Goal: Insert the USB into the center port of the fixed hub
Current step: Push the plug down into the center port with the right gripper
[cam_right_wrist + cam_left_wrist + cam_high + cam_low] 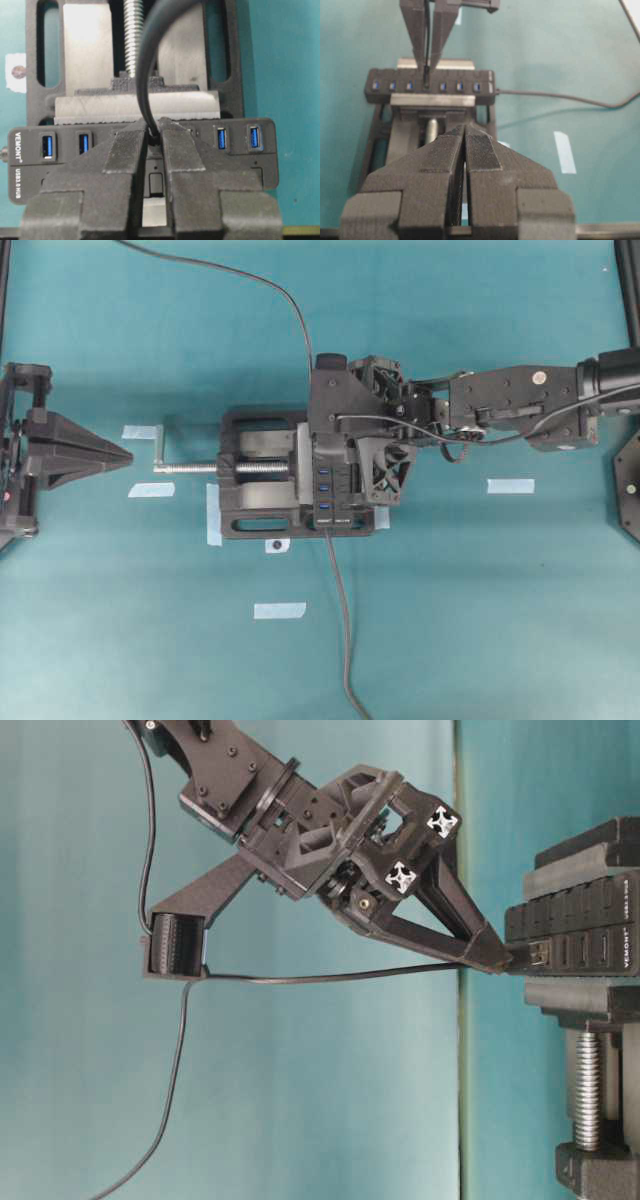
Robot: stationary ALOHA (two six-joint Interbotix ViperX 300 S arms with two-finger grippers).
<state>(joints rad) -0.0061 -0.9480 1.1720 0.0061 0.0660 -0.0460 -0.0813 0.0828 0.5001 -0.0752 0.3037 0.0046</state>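
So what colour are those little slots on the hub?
Blue slots on the black hub, clearest from the right wrist.

Right arm's fingers (152,165) pinched nearly together; left fingers (462,165) closed.

Overhead looks straight down; table-level sideways; both wrist views closely share the fixed hub (142,150).

One hub (432,86) sits in one vise (262,490) with one silver screw (215,468). Six blue slots (393,86) show along the hub in the left wrist view – three on each side of the plug (426,80). Two grippers are in view – left (465,145), right (152,132). Two dark cables (340,620) cross the table. Six pale tape strips (510,485) lie on the mat
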